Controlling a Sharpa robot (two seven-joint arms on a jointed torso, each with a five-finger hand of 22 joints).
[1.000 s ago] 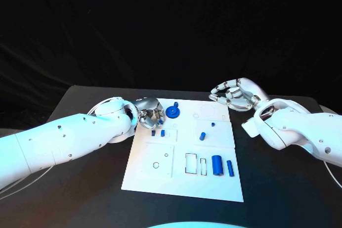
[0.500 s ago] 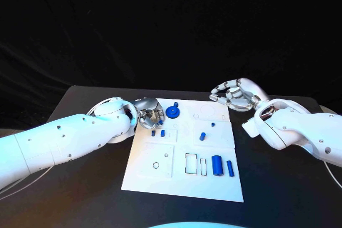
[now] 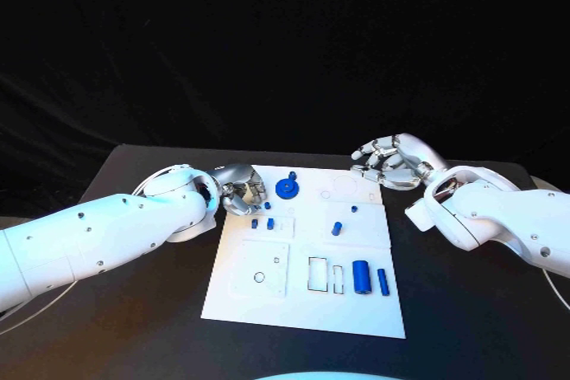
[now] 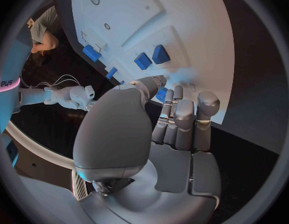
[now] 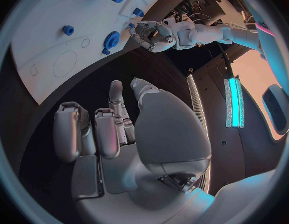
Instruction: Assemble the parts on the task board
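Note:
The white task board (image 3: 255,297) lies in the middle of the black table. My left hand (image 3: 241,190) is over the board's far left corner and hovers part open beside a small blue part (image 3: 268,205), low over the board. That part (image 4: 162,92) shows between thumb and fingertips in the left wrist view. A blue gear (image 3: 287,188) sits just to its right. My right hand (image 3: 392,161) hovers off the board's far right corner, fingers loosely bent and apart, holding nothing.
Two short blue pieces (image 3: 254,223) (image 3: 271,223) stand near the left hand. A blue peg (image 3: 338,227) and a smaller one (image 3: 354,207) sit mid-board. A blue block (image 3: 362,274) and a rod (image 3: 384,281) lie by the near right slots.
My left hand has drawn back slightly to the left, away from the gear, and the small blue part now shows at its fingertips. The right hand has barely moved.

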